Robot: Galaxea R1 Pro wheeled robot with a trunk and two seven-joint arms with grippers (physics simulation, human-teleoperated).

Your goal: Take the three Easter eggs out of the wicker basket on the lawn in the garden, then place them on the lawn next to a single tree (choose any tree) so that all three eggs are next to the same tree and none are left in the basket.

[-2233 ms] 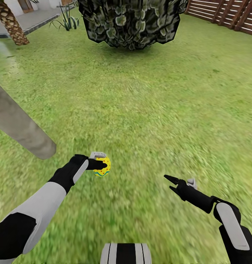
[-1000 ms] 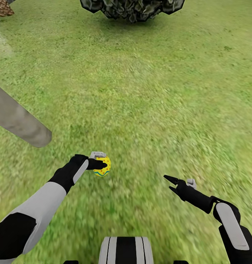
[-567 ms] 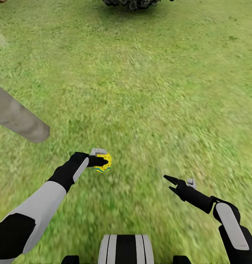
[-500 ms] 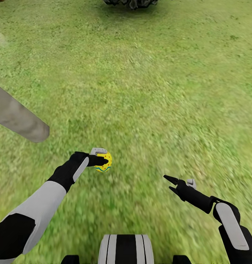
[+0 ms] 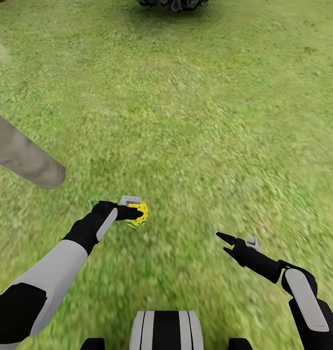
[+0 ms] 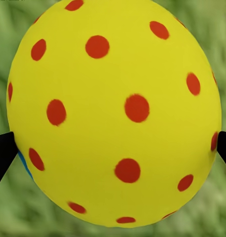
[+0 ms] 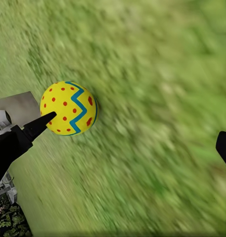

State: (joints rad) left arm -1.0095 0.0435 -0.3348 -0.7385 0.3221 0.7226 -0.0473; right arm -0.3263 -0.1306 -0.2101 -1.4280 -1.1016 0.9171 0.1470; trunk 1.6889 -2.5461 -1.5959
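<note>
1. The Easter egg (image 5: 138, 214) I'm carrying is bright yellow with red dots all over and a blue zigzag band near its lower part; from the right wrist camera the egg (image 7: 68, 108) shows that zigzag running across one side.
2. Up close in the left wrist view the egg (image 6: 113, 113) is smooth, matte and rounded, the dots slightly soft-edged, with a sliver of blue at one edge.
3. My left gripper (image 5: 132, 212) is clamped on it: a black fingertip (image 6: 3, 155) presses one flank and the other tip touches the opposite flank, so the egg sits squarely between them, held above the lawn (image 5: 210, 121).
4. The grass is short, mottled green and blurry in texture.
5. My right gripper (image 5: 225, 244) hangs over the grass well apart from the egg, its two pointed black fingers spread with nothing between them.
6. A pale grey, straight tree trunk (image 5: 25, 158) slants in at my left, near the held egg.
7. Dark angular foliage (image 5: 174, 4) sits far ahead.
</note>
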